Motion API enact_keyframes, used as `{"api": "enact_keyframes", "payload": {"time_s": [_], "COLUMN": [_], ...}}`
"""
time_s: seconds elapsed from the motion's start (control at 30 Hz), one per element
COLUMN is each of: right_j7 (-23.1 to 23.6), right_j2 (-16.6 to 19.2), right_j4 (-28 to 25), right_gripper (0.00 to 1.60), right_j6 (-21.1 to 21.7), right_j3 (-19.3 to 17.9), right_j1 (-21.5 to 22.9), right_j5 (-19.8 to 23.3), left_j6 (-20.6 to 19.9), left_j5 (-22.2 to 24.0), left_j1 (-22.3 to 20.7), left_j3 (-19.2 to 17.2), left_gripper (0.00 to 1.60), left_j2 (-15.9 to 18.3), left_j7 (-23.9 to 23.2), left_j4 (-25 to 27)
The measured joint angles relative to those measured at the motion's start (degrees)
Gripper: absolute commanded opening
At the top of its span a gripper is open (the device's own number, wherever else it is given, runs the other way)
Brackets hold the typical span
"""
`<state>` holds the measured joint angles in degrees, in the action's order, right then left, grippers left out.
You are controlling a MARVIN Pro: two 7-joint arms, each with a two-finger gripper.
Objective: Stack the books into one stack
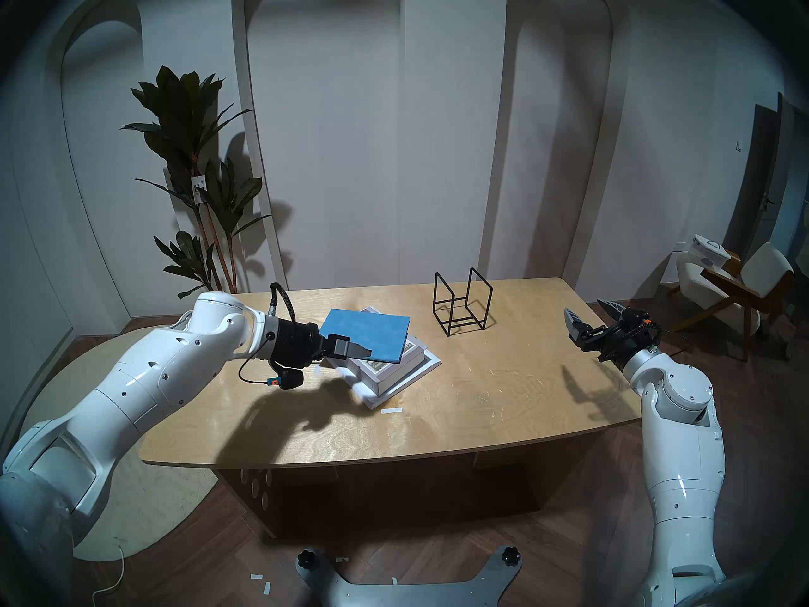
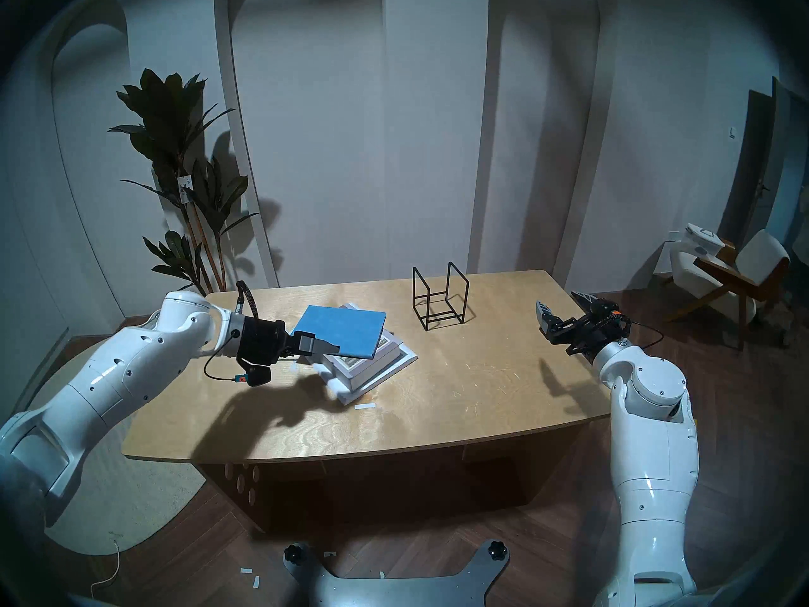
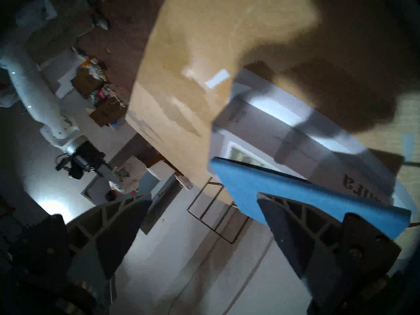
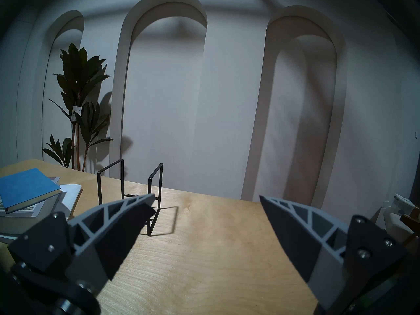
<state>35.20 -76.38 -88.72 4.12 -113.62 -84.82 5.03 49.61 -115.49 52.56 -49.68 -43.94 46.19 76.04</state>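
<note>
Blue book (image 1: 365, 333) sits topmost on the stack (image 1: 385, 361), tilted, its far edge raised and its near left corner low, skewed against the thick white-grey book (image 1: 396, 367) under it; that one rests on the large white softcover (image 1: 431, 365), which lies flat on the tabletop (image 1: 503, 396), left of centre. Left gripper (image 1: 357, 352) is at the blue book's near left corner: the head views show one finger lying over the cover, while the left wrist view shows the fingers spread wide with the book against only one of them, so I judge it released, not clamping. Blue book may not be fully settled; whether its underside bears flat on the book below, cannot tell. Risk: if the left gripper withdraws along the cover, the finger could drag the thin book sideways off the pile, since it overhangs toward the left. A downward nudge at that corner could also lever the far edge up and slide it. The two lower books are themselves fanned, not squared, so a shove could shift the whole pile. Right gripper (image 1: 593, 319) hangs open and empty above the tabletop's right edge, well apart from the books. Black wire rack (image 1: 462, 304) stands empty behind, between the two arms, clear of any likely retreat path.
</note>
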Motion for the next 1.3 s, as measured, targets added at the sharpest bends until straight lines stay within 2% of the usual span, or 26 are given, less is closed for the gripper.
{"api": "enact_keyframes", "payload": {"time_s": [0.07, 0.23, 0.3, 0.67, 0.87, 1.3], "right_j7": [0.0, 0.0, 0.0, 0.0, 0.0, 0.0], "right_j2": [0.0, 0.0, 0.0, 0.0, 0.0, 0.0], "right_j4": [0.0, 0.0, 0.1, 0.2, 0.2, 0.4], "right_gripper": [1.60, 1.60, 1.60, 1.60, 1.60, 1.60], "right_j6": [0.0, 0.0, 0.0, 0.0, 0.0, 0.0], "right_j3": [0.0, 0.0, 0.0, 0.0, 0.0, 0.0], "right_j1": [0.0, 0.0, 0.0, 0.0, 0.0, 0.1], "right_j5": [0.0, 0.0, 0.0, 0.0, 0.0, 0.0], "left_j6": [2.3, 4.6, 5.0, 4.3, 4.1, 2.6], "left_j5": [2.8, 8.5, 12.5, 27.6, 35.3, 47.9], "left_j1": [0.1, 0.1, -0.1, -0.6, -1.1, -3.8], "left_j3": [-0.7, -3.5, -5.9, -15.2, -18.5, -23.6], "left_gripper": [1.60, 1.60, 1.60, 1.60, 1.60, 1.60], "left_j2": [0.6, 0.7, -0.3, -6.1, -9.9, -16.0], "left_j7": [2.1, 4.4, 4.1, 3.1, 0.0, -9.5], "left_j4": [1.1, 1.2, -0.4, -10.1, -15.4, -25.5]}}
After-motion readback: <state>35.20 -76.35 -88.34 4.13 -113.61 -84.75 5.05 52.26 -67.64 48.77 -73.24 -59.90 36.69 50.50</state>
